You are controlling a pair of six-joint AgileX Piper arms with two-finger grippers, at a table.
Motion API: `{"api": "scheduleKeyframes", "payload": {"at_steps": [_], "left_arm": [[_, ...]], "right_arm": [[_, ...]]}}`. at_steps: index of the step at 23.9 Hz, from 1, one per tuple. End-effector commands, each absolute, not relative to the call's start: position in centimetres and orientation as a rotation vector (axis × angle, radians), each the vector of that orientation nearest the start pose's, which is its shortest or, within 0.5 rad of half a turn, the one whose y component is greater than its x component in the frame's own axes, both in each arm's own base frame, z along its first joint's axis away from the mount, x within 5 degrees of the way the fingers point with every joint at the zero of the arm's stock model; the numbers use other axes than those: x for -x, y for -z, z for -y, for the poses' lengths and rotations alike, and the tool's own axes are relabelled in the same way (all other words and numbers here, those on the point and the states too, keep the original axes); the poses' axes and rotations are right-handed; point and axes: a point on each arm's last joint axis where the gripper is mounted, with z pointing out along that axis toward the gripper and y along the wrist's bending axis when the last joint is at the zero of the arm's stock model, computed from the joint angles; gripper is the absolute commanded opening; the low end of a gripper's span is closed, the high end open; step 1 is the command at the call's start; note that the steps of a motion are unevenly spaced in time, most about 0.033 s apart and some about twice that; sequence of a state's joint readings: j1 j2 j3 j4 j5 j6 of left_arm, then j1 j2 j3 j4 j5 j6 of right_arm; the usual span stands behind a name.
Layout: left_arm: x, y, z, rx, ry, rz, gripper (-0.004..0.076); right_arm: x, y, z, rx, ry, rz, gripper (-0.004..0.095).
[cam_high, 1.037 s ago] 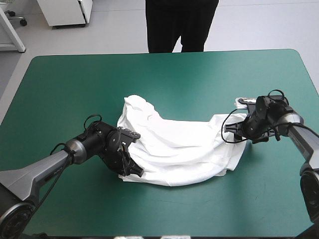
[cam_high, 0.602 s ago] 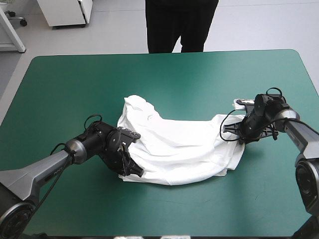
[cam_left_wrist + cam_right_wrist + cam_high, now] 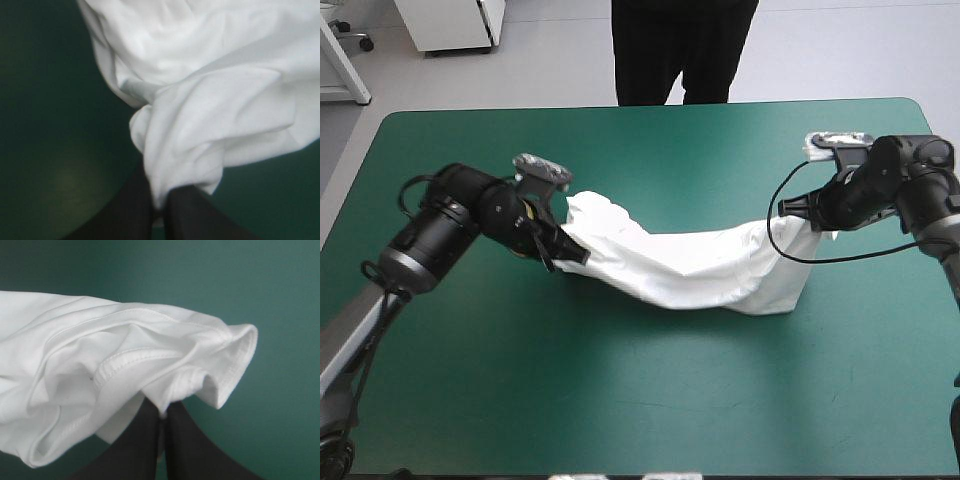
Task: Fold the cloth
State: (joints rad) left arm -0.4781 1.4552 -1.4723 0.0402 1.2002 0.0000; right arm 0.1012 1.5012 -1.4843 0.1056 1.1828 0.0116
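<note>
Left arm [image 3: 445, 225] had bulky black rounded housings and a grey lower link, right arm [image 3: 905, 175] was black with a grey link too, left end effector [image 3: 572, 255] and right end effector [image 3: 788, 208] had narrow black straight fingers [image 3: 135, 450]

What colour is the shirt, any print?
Plain white T-shirt, no print visible; clearest in the right wrist view.

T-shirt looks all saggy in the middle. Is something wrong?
Nothing looks damaged. The T-shirt is bunched and wrinkled, not flat: the left gripper and the right gripper each pinch one end, and its middle sags toward the table.
</note>
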Motion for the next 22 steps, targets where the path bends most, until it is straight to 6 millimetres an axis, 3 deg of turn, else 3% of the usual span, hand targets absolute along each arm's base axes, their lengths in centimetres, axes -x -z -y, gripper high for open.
{"api": "scheduleKeyframes", "payload": {"at_steps": [1,3,5,9,11,17,22], "left_arm": [[-24.6,-46.1,11.4,-0.564,0.082,-2.341,-0.0009],[-22.6,-52.7,10.2,-0.516,0.099,-2.120,-0.0009],[-20.2,-57.5,9.0,-0.445,0.140,-1.935,-0.0009],[-14.6,-64.8,6.3,-0.339,0.222,-1.531,-0.0009],[-11.9,-67.3,5.4,-0.326,0.276,-1.333,-0.0009],[-7.4,-70.7,4.4,-0.335,0.389,-0.965,-0.0009],[-6.3,-71.4,4.3,-0.335,0.445,-0.874,-0.0009]], "right_arm": [[-27.5,-43.7,-3.7,0.123,-0.178,-2.462,-0.0017],[-24.7,-49.6,-3.7,0.134,-0.224,-2.273,-0.0017],[-21.9,-54.4,-3.8,0.157,-0.271,-2.089,-0.0017],[-15.5,-62.1,-3.7,0.222,-0.307,-1.735,-0.0017],[-12.8,-64.3,-3.5,0.233,-0.307,-1.611,-0.0017],[-8.7,-67.0,-3.1,0.239,-0.294,-1.399,-0.0016],[-7.1,-68.3,-2.9,0.230,-0.287,-1.269,-0.0016]]}}
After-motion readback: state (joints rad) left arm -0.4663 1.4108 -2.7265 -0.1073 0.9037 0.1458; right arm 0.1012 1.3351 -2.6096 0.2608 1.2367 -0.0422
